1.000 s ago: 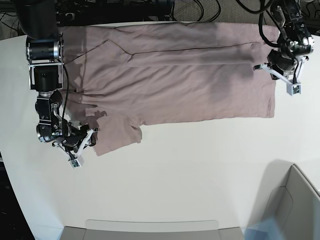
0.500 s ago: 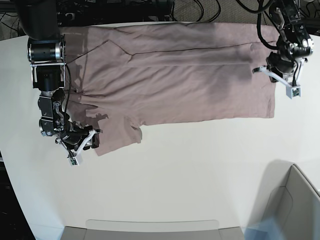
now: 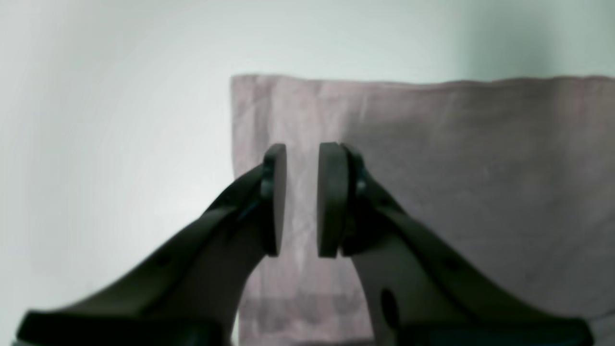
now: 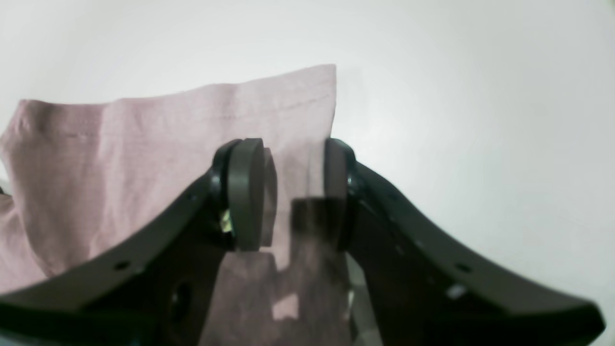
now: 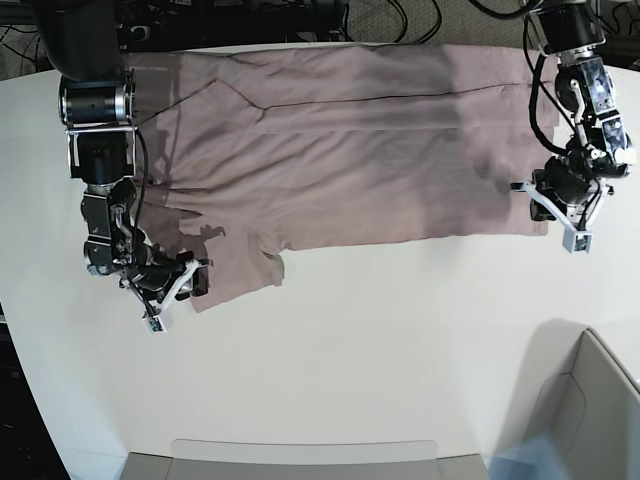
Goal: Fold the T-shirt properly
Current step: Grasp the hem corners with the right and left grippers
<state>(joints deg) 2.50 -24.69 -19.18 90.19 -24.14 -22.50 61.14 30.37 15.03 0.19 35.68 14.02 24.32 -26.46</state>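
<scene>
lab | white table [image 5: 380, 340] — cables [image 5: 400, 15] — robot rig

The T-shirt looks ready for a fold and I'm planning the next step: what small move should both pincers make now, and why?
Probably lower and close on the cloth. The left pincer stands open over the hem corner of the T-shirt, and the right pincer stands open over the sleeve edge. Neither grips fabric yet, so nothing can be lifted.
</scene>
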